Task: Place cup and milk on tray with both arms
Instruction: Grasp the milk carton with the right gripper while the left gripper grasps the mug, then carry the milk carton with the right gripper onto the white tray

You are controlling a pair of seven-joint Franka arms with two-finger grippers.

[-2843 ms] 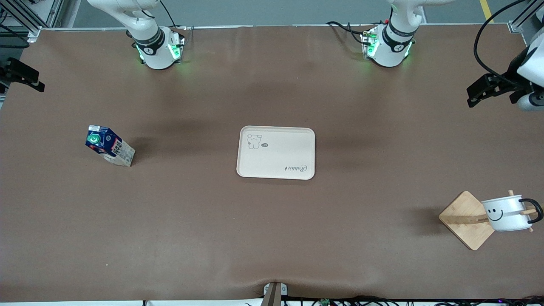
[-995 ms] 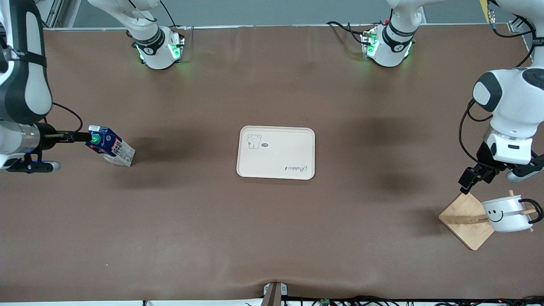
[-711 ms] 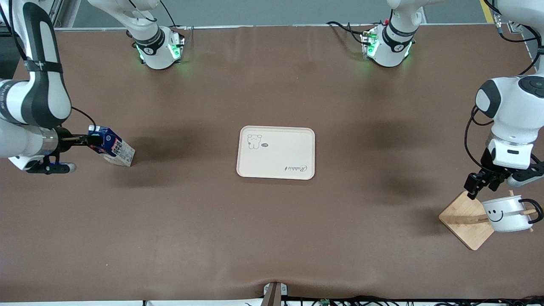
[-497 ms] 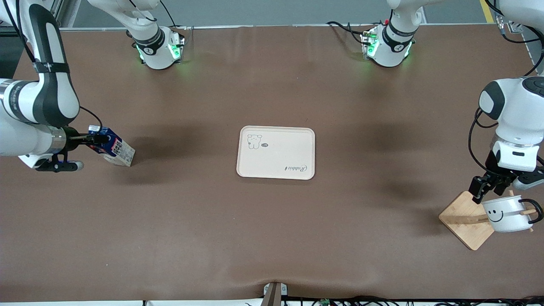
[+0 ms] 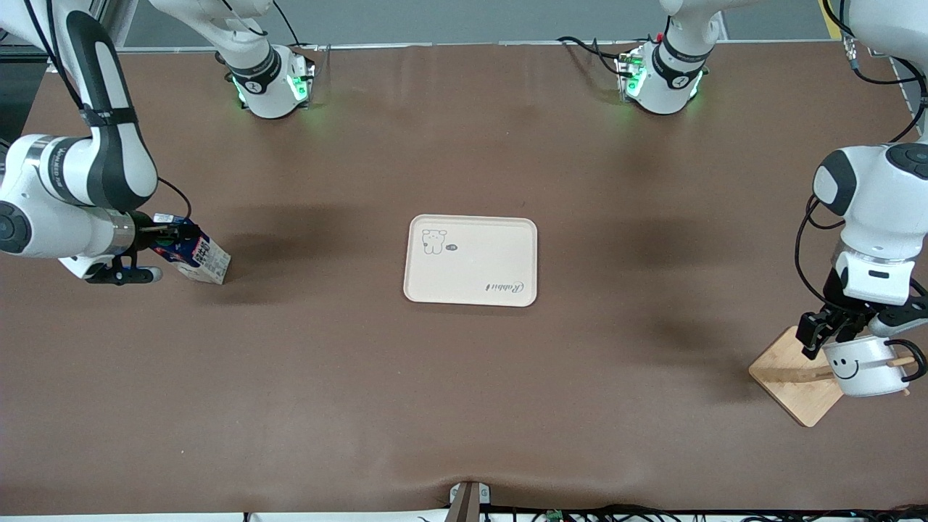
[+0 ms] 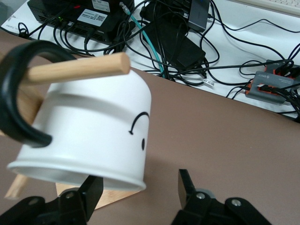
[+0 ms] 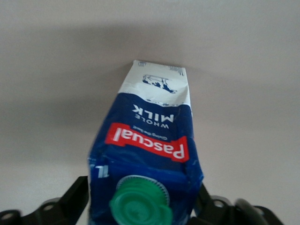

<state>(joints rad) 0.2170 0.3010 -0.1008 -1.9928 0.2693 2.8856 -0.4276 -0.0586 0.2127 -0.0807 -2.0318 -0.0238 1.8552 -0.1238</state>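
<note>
The milk [image 5: 197, 255], a dark blue carton with a green cap, stands tilted on the table toward the right arm's end. My right gripper [image 5: 176, 233] is open around its top, a finger on each side of the milk [image 7: 145, 154]. The cup [image 5: 863, 365], white with a smiley face, hangs on a wooden peg [image 6: 79, 68] toward the left arm's end. My left gripper [image 5: 823, 335] is open at its rim, with one finger [image 6: 89, 194] over the cup [image 6: 89, 126] and the other finger [image 6: 187, 187] outside it. The cream tray [image 5: 471, 279] lies mid-table.
The cup's diamond-shaped wooden stand [image 5: 790, 377] sits near the table's end. Past the table edge lie cables and black boxes [image 6: 178, 42]. Both green-lit arm bases stand along the edge farthest from the front camera.
Both arms came in from the table's ends. The right gripper slid over the milk's top and began to close on it. The left gripper dropped to the cup's rim and its fingers narrowed.
</note>
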